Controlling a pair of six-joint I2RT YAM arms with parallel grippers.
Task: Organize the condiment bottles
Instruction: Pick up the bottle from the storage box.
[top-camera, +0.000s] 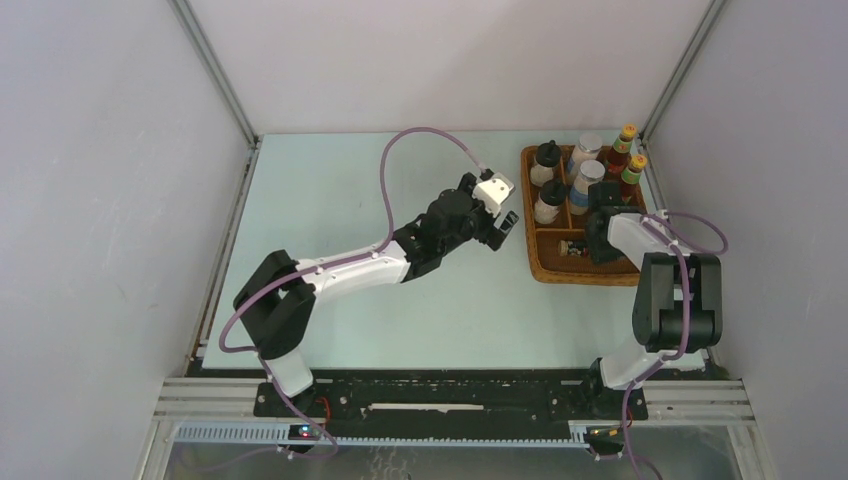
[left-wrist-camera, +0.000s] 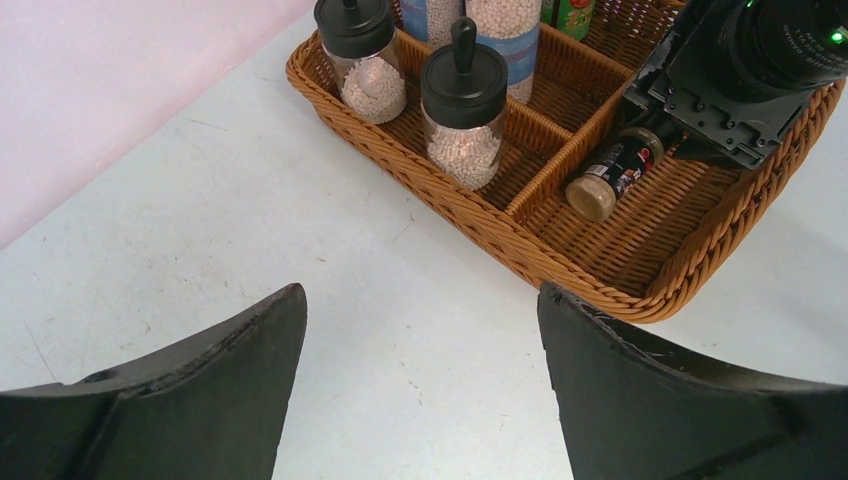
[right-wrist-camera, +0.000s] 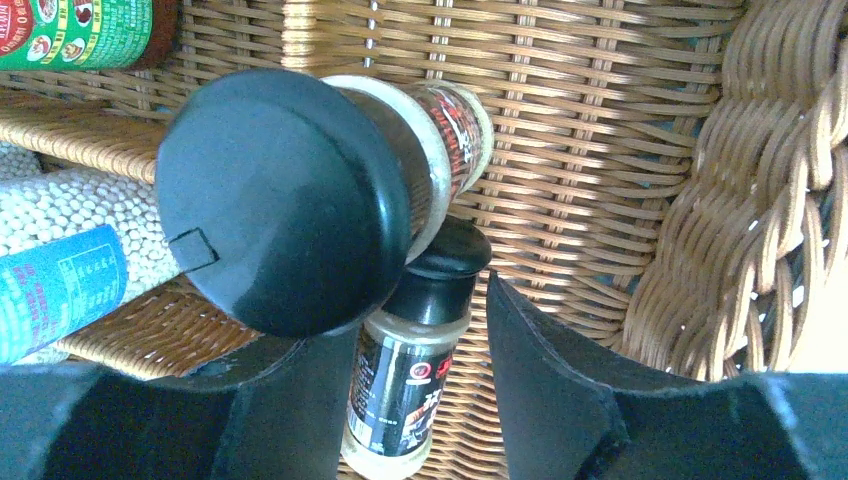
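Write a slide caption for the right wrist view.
Right end effector straddling a tiny dark jar lying in the wicker tray, a second black-lidded jar tilted toward the camera.

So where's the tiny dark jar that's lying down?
In the left wrist view, the tiny dark jar lies in the brown wicker tray's near-right compartment, just across the divider from the nearer black-lidded jar of white beads.

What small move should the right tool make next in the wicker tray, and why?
Probably close the right tool gently: a tiny dark jar sits between its fingers in the wicker tray, with a slim gap showing at one finger, so it looks not yet gripped. The second tiny jar crowds close beside it.
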